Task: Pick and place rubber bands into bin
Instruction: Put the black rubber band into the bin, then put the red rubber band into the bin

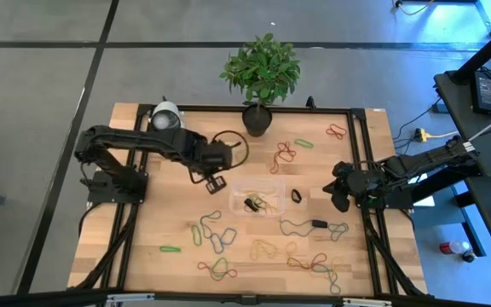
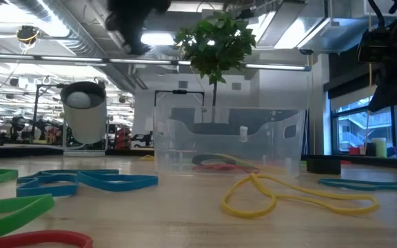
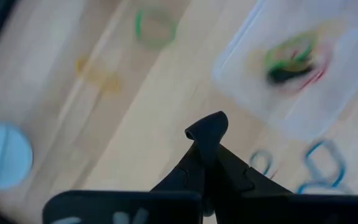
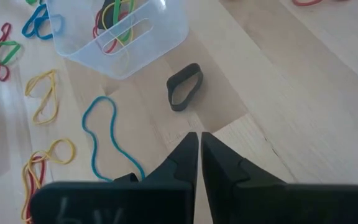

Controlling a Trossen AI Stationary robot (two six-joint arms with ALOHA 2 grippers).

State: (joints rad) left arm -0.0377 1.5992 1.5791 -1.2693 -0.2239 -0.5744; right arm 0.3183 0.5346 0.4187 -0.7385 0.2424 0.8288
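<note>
Clear plastic bin (image 1: 258, 199) sits mid-table holding only a few bands (image 4: 114, 18); most rubber bands (image 1: 216, 230) lie loose on the wood around it, so the job looks barely begun. Left gripper (image 1: 215, 182), just beside the bin, is clenched on nothing visible; right gripper (image 1: 337, 189) waits near the table's right edge, fingers together, empty.

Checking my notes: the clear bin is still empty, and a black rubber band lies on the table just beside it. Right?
Not quite. The clear bin is not empty: the right wrist view shows several rubber bands already inside. The black rubber band does lie on the table beside it.
</note>
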